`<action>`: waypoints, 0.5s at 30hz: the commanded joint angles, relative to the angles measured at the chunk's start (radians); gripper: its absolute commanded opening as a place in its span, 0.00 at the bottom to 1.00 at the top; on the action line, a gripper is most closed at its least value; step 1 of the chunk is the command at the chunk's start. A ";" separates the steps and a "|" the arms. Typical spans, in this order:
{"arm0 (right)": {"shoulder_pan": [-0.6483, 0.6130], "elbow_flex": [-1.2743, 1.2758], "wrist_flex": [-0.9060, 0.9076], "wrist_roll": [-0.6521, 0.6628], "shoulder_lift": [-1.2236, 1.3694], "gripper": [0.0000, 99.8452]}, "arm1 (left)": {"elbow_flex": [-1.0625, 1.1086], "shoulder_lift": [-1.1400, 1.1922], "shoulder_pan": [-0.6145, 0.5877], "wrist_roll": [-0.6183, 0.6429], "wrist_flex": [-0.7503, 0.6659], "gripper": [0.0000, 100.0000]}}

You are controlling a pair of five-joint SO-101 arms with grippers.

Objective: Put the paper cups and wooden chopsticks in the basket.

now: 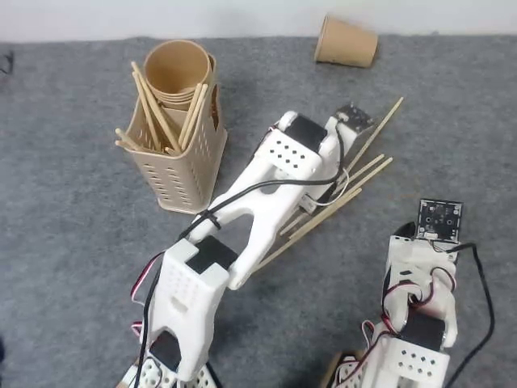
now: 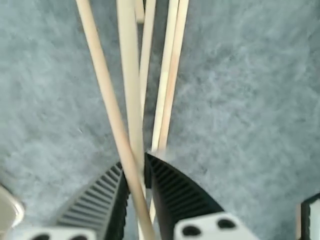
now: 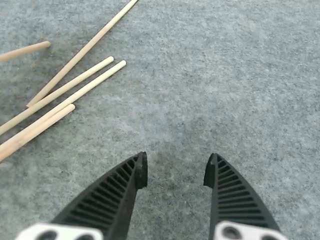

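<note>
Progress is sitting partway: the beige slotted plastic basket [image 1: 182, 174] at upper left is holding stacked brown paper cups [image 1: 178, 69] and some thin wooden chopsticks [image 1: 153, 105], a tipped brown paper cup [image 1: 346, 42] is waiting top right, the left claw [image 2: 136, 175] is clamping one of the loose pale wooden chopsticks [image 1: 355, 190] mid-frame, and the right claw [image 3: 175, 172] is hanging half open, empty.

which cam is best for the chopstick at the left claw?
Left wrist view: the chopstick is close up, running straight between the left claw's fingers. High view: the arm covers the grip, and loose chopsticks fan out past it. Right wrist view: chopstick ends lie beyond the open right claw; which one is gripped is unclear.
</note>
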 commanded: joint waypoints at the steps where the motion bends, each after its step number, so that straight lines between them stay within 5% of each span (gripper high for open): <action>1: -0.005 -0.026 -0.022 0.018 -0.010 0.20 | 0.048 -0.146 -0.011 -0.028 0.035 0.01; 15: -0.005 -0.026 -0.021 0.018 -0.010 0.20 | 0.073 -0.588 -0.015 -0.041 0.032 0.01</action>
